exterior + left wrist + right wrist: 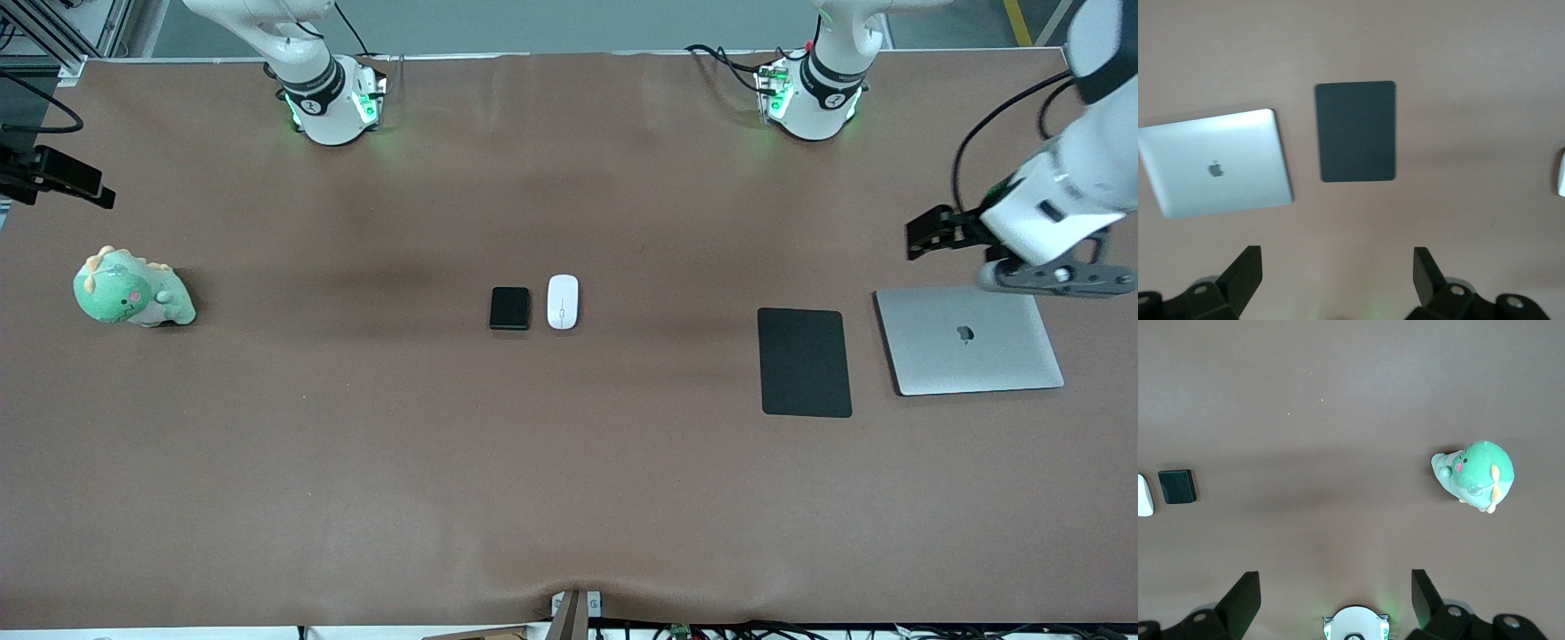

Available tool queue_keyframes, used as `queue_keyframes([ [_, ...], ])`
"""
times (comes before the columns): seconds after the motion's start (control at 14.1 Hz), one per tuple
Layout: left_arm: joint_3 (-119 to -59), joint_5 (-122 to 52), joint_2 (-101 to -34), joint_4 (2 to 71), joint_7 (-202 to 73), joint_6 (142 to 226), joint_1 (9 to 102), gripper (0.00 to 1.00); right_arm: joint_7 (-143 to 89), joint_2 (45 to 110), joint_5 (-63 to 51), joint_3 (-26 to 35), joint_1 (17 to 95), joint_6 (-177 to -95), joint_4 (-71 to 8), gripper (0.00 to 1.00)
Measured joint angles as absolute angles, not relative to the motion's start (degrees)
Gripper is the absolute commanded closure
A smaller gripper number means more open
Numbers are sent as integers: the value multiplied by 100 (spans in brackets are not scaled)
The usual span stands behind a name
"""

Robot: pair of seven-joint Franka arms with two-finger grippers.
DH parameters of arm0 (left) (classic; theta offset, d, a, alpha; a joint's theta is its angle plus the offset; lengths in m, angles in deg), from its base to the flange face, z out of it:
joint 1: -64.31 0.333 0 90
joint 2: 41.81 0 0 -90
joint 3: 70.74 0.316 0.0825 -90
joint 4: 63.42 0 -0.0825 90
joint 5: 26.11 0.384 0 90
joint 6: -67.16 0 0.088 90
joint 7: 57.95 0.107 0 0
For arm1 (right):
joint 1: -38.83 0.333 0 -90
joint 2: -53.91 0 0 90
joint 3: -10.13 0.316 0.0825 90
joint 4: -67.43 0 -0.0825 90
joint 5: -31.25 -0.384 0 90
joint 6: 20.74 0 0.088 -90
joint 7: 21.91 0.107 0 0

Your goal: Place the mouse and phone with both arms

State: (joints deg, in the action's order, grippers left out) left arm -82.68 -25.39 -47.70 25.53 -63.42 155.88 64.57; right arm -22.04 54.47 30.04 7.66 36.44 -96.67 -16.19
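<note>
Both hands (1337, 283) (1335, 600) aloft — fingers spread.

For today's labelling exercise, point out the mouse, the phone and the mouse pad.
mouse (563, 302): front view, middle of its white top.
phone (509, 308): front view, centre of its black face.
mouse pad (805, 362): front view, centre of its flat surface.
</note>
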Motion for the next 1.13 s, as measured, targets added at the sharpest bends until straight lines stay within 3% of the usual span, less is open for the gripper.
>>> queue_keyframes([
  [0.28, -8743, -2539, -5060, 2552, -7070, 15696, 6299, 0, -2206, 5446, 3004, 768, 3645, -9667, -1604, 0],
  [0.64, -8802, -2560, -5281, 2552, -8003, 15913, 5671, 0, -2206, 5446, 3004, 772, 3649, -9667, -1601, 0],
  [1.13, -8817, -2560, -6173, 2135, -9448, 16177, 4527, 0, -2207, 5446, 3004, 775, 3660, -9667, -1599, 0],
])
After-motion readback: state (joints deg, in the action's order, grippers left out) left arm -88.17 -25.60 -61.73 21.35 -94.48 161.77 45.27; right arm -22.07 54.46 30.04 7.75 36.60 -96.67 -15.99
